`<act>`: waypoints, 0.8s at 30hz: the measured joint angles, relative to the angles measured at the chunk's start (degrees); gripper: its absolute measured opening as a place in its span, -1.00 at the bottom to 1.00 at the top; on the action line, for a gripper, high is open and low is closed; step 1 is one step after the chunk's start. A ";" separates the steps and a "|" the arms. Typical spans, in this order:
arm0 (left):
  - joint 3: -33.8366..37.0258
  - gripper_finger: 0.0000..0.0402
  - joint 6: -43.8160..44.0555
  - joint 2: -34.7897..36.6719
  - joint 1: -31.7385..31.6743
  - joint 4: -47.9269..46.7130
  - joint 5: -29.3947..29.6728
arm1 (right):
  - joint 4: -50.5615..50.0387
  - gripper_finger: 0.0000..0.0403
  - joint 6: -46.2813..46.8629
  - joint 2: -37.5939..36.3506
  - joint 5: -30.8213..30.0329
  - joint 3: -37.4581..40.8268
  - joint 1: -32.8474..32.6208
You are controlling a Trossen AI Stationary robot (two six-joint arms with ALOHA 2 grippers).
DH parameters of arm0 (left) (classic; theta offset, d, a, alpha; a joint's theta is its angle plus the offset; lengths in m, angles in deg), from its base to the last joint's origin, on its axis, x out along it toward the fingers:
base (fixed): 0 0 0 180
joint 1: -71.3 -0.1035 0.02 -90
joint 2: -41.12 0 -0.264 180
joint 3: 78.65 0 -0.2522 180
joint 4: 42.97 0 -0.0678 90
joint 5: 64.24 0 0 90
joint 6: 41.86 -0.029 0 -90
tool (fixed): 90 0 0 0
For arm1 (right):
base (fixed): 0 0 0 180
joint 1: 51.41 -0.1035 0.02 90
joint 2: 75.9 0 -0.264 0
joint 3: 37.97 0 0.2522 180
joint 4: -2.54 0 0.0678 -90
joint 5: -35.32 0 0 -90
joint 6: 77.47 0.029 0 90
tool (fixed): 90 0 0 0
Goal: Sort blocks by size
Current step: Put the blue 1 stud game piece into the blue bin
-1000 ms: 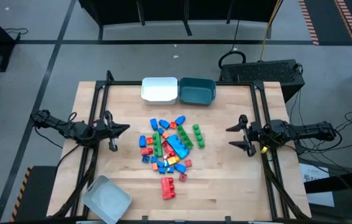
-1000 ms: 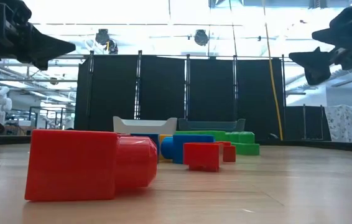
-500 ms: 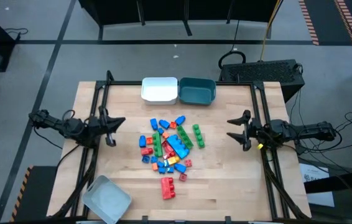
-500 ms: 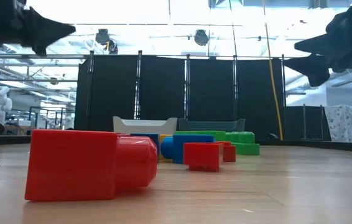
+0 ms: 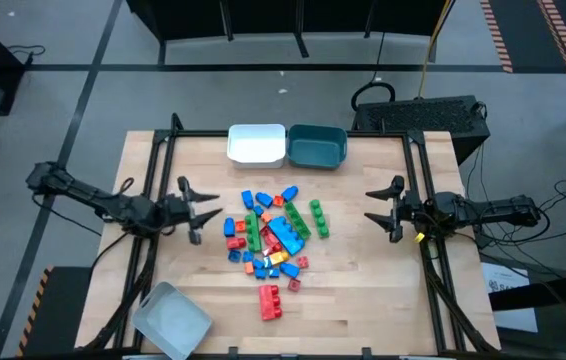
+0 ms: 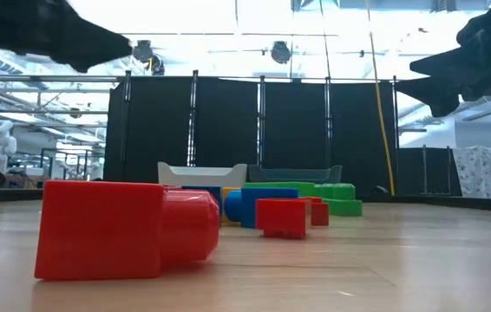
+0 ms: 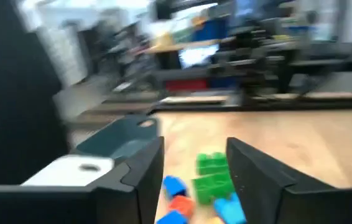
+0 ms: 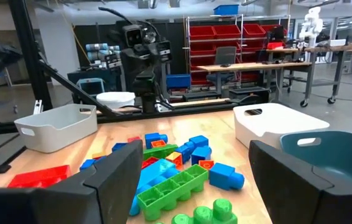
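Observation:
The blocks (image 5: 273,235) lie in a loose pile on the middle of the wooden table, blue, green, red, orange and yellow. A red block (image 5: 270,298) rests on its side nearest the front edge, and it fills the low view as red block (image 6: 124,230). My left gripper (image 5: 208,210) hovers open, level, just left of the pile; its wrist view looks between its fingers (image 7: 194,149) at the blocks (image 7: 210,180). My right gripper (image 5: 367,207) hangs open and level to the right of the pile, facing the blocks (image 8: 176,168).
A white bin (image 5: 257,145) and a teal bin (image 5: 317,146) stand side by side at the far edge. A clear-grey bin (image 5: 171,318) sits at the near left corner. Bare wood lies on both sides of the pile.
My left gripper has risen, moved toward the table's right edge up to the pile, and opened. My right gripper has moved slightly toward the far edge and rolled a little about its own line.

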 joint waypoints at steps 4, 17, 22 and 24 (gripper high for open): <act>-6.55 -0.06 11.46 -8.64 -3.15 -6.07 -1.12 | -0.02 0.38 -0.08 0.00 0.07 0.00 0.01; -33.03 -0.06 31.70 -38.98 -16.11 -45.75 -5.08 | -0.07 0.38 -1.17 0.04 0.21 0.00 0.02; -35.53 -0.06 20.24 -45.55 -23.80 -49.52 -6.49 | -0.09 0.38 -1.27 0.07 0.22 0.00 0.02; -35.53 -0.06 16.54 -46.91 -26.67 -48.32 -6.51 | -0.09 0.38 -1.25 0.07 0.24 0.00 0.02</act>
